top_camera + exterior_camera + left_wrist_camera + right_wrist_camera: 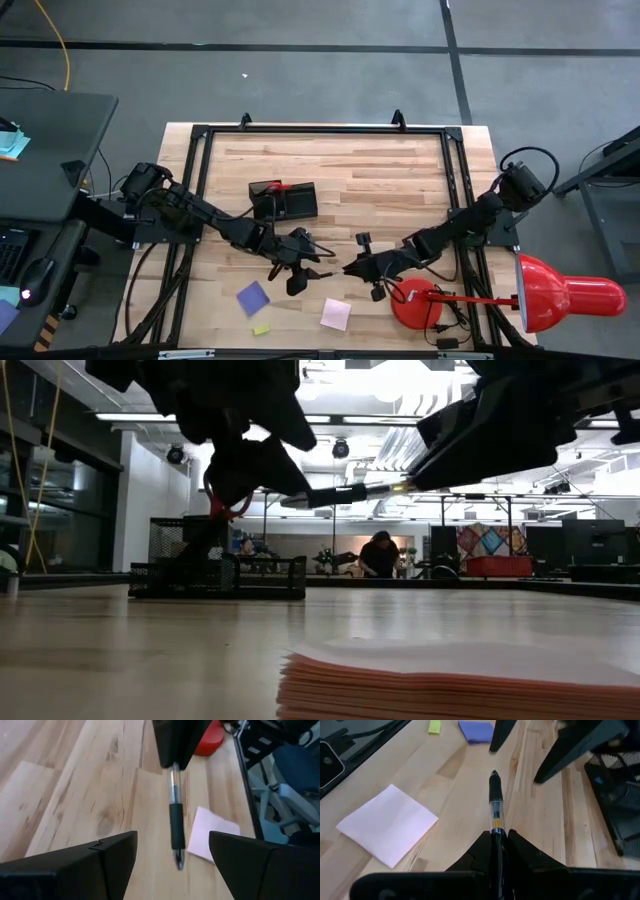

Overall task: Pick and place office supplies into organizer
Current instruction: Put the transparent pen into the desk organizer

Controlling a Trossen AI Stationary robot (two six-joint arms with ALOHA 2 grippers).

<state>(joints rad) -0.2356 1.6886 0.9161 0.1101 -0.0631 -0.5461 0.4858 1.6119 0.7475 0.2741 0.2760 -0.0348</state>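
Note:
My right gripper (497,837) is shut on a dark pen with a clear middle (495,800), over the table's near middle (332,272). The pen's tip points at my open left gripper (172,865), whose fingers stand either side of the tip without touching it. The black organizer (283,198) stands farther back on the table with red scissor handles (228,510) sticking up out of it. The pink note pad (336,314), blue-purple pad (252,297) and yellow piece (261,329) lie flat near the near edge. My right gripper pinches the pen's rear part (496,831) between its two fingers. It comes slanting down from the table's right, with the pen lying along the fingers and sticking out past them. The pen is lifted clear of the table and nearly level (340,494).
The red lamp base (415,303) sits just right of my right gripper, and its shade (560,290) hangs over the table's right near corner. The pink pad (390,822) lies below the pen. A person (380,555) shows far back in the room.

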